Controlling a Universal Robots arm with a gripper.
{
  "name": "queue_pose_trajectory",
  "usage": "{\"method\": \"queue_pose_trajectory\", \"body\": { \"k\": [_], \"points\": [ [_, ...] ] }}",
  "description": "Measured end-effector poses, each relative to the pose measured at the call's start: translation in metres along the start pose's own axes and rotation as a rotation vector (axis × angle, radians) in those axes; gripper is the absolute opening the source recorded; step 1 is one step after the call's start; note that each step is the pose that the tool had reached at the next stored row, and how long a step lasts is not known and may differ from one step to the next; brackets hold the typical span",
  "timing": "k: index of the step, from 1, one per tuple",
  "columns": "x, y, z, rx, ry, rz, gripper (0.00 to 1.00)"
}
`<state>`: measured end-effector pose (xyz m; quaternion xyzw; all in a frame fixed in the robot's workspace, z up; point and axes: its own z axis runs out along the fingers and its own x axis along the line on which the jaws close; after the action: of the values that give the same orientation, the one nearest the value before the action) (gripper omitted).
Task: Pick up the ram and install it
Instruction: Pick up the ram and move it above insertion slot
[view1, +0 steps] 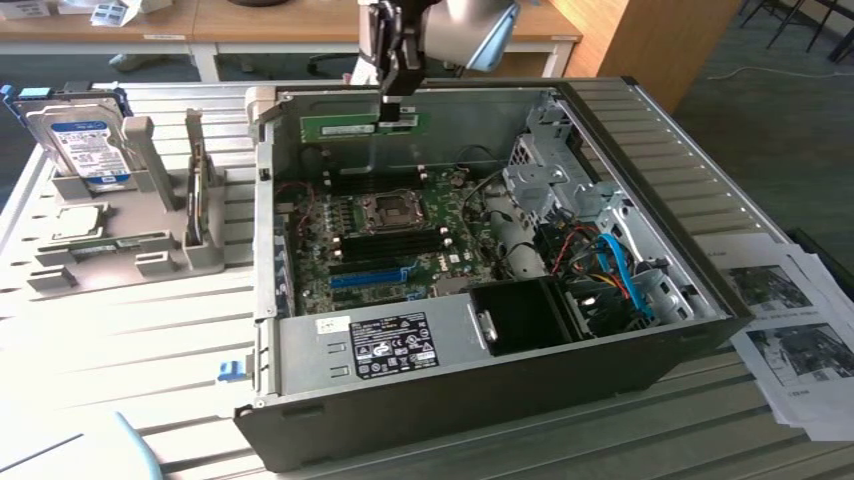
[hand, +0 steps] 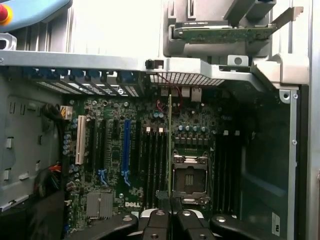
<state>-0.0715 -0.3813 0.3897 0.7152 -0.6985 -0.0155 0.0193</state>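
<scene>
HELD OVER THE BOARD: The gripper (view1: 391, 112), its jaws pinched shut on the ram (view1: 350, 126), holds the green stick level and on edge above the open computer case (view1: 694, 300). It hangs just inside the case wall opposite the labelled power supply (view1: 387, 340), well clear of the motherboard (view1: 441, 262) below.

From the wrist view the ram (hand: 169, 140) appears edge-on, a thin line rising from the gripper (hand: 170, 212). It runs between the bank of black memory slots (hand: 152, 160) and the processor socket (hand: 190, 180), parallel to the slots but seemingly a little to the socket side of them.

The step in hand looks like lining the stick up with a slot. Done well, that likely means keeping the long edge parallel, shifting sideways until the thin line sits directly over one slot, and holding the stick upright so both ends meet the slot together.

The grip appears nearer the end of the stick on the exterior view's right, so uneven pressure could tip it. Whether the slot latches stand open cannot be told. The blue slot (hand: 126, 145) is not the target.
</scene>
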Motion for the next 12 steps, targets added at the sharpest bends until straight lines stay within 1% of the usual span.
{"method": "queue_pose_trajectory", "body": {
  "k": [7,12],
  "points": [
    [0.000,-0.0150,-0.0008,-0.0001,0.0001,0.000,0.11],
    [0.001,-0.0228,-0.0011,0.0000,-0.0001,0.000,0.11]
  ]
}}
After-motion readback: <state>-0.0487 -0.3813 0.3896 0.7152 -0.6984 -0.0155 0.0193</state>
